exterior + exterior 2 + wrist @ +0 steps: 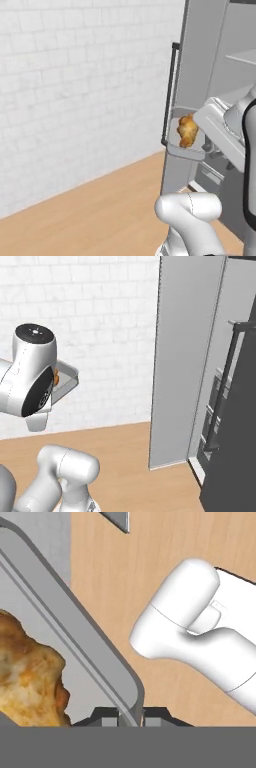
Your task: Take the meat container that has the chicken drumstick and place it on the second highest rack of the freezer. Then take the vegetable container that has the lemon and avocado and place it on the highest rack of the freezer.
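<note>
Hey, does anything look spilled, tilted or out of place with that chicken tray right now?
Nothing stands out. The gripper is shut on the rim of the grey tray, which rides roughly level beside the freezer, with the chicken drumstick inside it.

Quick count: one meat container, a grey tray, with one chicken drumstick in it. One freezer, door open, with one long dark bar handle on that door. Two flat shelves visible inside, the highest rack and one below it. One tool.
</note>
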Controlling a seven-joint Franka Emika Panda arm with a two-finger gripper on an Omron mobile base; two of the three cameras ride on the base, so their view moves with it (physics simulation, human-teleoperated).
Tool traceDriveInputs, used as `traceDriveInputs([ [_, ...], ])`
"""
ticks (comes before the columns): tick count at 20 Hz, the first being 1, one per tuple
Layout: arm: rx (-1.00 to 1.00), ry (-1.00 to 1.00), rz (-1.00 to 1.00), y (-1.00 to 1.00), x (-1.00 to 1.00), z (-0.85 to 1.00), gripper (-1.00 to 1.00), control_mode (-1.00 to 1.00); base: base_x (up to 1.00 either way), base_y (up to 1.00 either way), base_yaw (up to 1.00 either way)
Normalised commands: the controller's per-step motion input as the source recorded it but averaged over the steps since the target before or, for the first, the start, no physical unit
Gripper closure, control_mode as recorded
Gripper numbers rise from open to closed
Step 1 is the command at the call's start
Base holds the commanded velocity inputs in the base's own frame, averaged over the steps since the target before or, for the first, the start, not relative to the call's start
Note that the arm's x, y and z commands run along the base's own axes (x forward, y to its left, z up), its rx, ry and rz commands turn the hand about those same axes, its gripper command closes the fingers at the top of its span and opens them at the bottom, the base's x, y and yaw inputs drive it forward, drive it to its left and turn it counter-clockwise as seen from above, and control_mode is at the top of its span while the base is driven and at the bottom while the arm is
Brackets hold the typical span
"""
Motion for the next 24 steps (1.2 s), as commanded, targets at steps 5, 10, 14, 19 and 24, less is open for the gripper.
traceDriveInputs([
  [5,0.00,0.00,0.00,0.00,0.00,0.00,1.00,1.00,0.68,0.84,-0.64],
  [10,0.00,0.00,0.00,0.00,0.00,0.00,1.00,1.00,0.32,0.24,-0.72],
  [14,0.00,0.00,0.00,0.00,0.00,0.00,1.00,1.00,0.25,0.09,-0.68],
  [19,0.00,0.00,0.00,0.00,0.00,0.00,1.00,1.00,0.55,0.41,-0.53],
  [24,0.00,0.00,0.00,0.00,0.00,0.00,1.00,1.00,0.61,0.15,-0.13],
])
